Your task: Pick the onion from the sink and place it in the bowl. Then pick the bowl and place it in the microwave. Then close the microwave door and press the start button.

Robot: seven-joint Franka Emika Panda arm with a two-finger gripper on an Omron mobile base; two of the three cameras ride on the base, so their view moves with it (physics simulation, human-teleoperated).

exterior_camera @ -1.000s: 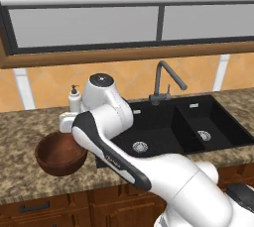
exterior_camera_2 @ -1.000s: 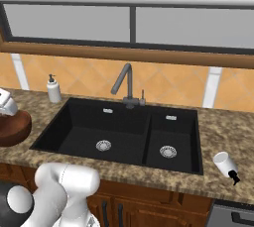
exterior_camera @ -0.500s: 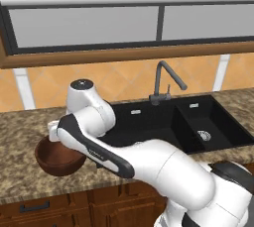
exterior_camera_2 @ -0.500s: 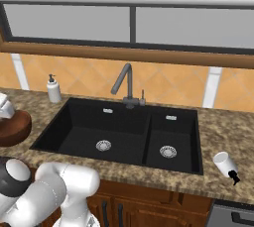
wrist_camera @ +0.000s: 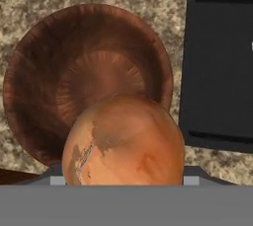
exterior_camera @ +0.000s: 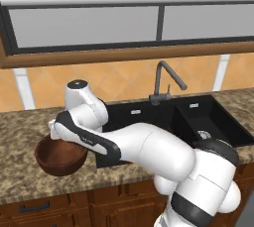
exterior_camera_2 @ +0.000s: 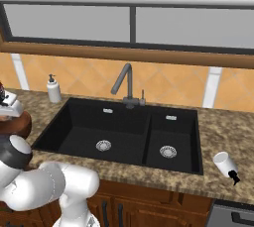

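My gripper (exterior_camera: pixel 54 133) hangs just above the dark reddish-brown wooden bowl (exterior_camera: pixel 59 157), shut on the tan-orange onion (wrist_camera: pixel 123 141). In the hand view the onion sits close up between the jaws and hides the fingertips, over the near edge of the bowl (wrist_camera: pixel 44 72). The bowl stands on the granite counter left of the black two-basin sink (exterior_camera: pixel 149 117), and it peeks in at the left edge of the right base view (exterior_camera_2: pixel 14 124). The sink (exterior_camera_2: pixel 124 127) holds nothing but its silver drains. The microwave is out of view.
A dark grey gooseneck tap (exterior_camera_2: pixel 126 80) rises behind the sink. A white soap dispenser (exterior_camera_2: pixel 53 89) stands at the back left of the sink. A small white bottle with a black tip (exterior_camera_2: pixel 226 165) lies on the counter to the right. My arm spans the sink's left basin.
The gripper has stayed over the bowl with the onion. In the last half second it has barely moved, but the arm's elbow has swung.
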